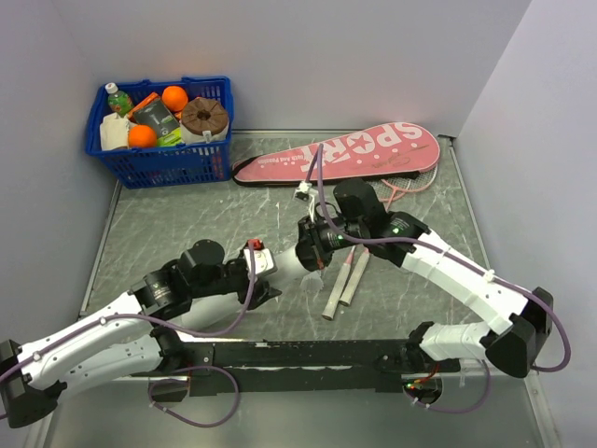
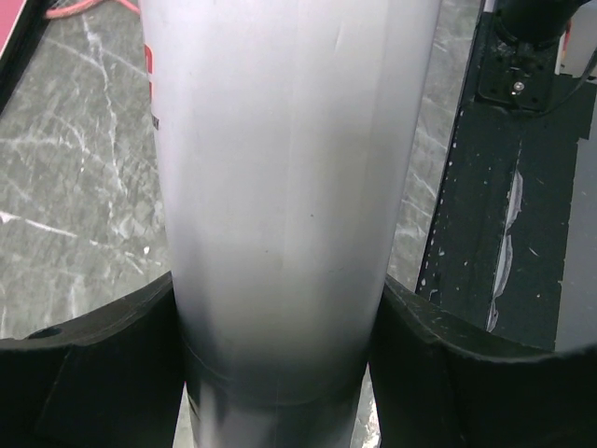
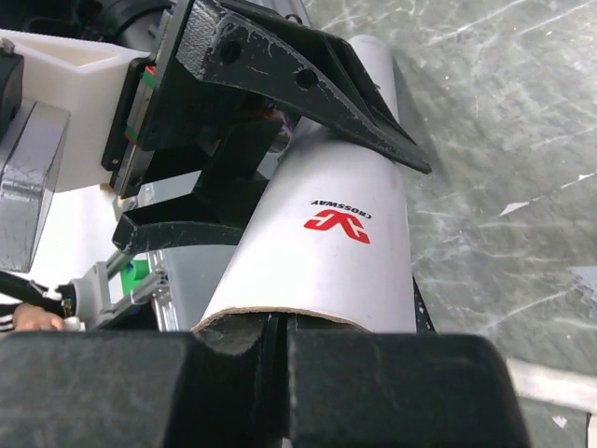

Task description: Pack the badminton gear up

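The long white tube (image 2: 289,187) is clamped across its width by the left gripper (image 2: 280,383). Its 2 black fingers (image 2: 84,373) are pressed against opposite sides of the barrel. This hold is judged to be chosen so that the tube's open end is offered to the other arm. In the overhead view the pair is found at the middle of the frame, over the marbled table (image 1: 168,233).

The right gripper (image 3: 280,373) is seen fully closed at the bottom of its own view, with its tips set right at the tube's open rim. Whether anything is pinched between them cannot be told, and no shuttlecock can be made out.

The tube is a smooth, matte cylinder, apparently of card, with a raw brownish edge at the mouth and a red logo printed on its side.

The 2 rackets (image 1: 343,280) are laid just right of centre, white handles side by side, thin shafts running up towards the pink case (image 1: 345,154) at upper centre. The case is flat, racket-shaped and black-edged. The blue basket (image 1: 159,159), a plastic lattice, is placed at upper left.
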`<action>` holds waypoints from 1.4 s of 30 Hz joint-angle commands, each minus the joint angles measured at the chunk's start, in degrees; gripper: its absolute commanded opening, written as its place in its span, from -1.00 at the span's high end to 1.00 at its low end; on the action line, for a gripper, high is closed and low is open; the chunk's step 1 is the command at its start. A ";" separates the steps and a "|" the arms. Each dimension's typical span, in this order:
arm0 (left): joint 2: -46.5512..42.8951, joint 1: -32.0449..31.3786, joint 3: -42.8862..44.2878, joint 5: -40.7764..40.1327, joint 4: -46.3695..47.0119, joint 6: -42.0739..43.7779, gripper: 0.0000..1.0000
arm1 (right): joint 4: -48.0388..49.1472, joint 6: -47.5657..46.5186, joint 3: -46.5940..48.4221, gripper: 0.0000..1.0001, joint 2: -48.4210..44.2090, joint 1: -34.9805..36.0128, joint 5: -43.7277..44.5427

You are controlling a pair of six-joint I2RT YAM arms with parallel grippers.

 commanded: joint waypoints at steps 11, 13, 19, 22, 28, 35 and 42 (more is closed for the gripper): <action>-2.81 -0.83 -0.29 2.72 6.82 -0.25 0.98 | -0.60 1.69 7.56 -0.27 -5.74 2.14 10.52; -2.63 -0.83 -0.29 2.64 6.73 -0.34 0.98 | -2.79 1.95 8.88 -0.29 -7.94 1.97 14.63; -2.63 -0.83 -0.37 2.29 6.73 -0.43 0.98 | -11.57 3.88 12.14 -0.38 -12.51 -0.84 29.91; -2.54 -0.83 -0.29 1.59 6.47 -0.78 0.98 | -14.12 8.44 7.77 -0.38 -14.53 -2.25 37.56; -2.98 -0.83 -0.64 -1.75 7.17 -1.66 0.98 | -13.62 24.26 -8.37 -0.31 -19.27 -2.43 45.86; -4.12 -0.83 -0.11 -7.02 6.65 -2.98 0.98 | -2.03 41.39 -23.88 -0.32 -18.85 -2.25 43.49; -5.36 -0.83 -0.55 -10.54 7.26 -3.76 0.98 | 7.46 52.21 -31.35 -0.35 -16.56 -1.38 43.75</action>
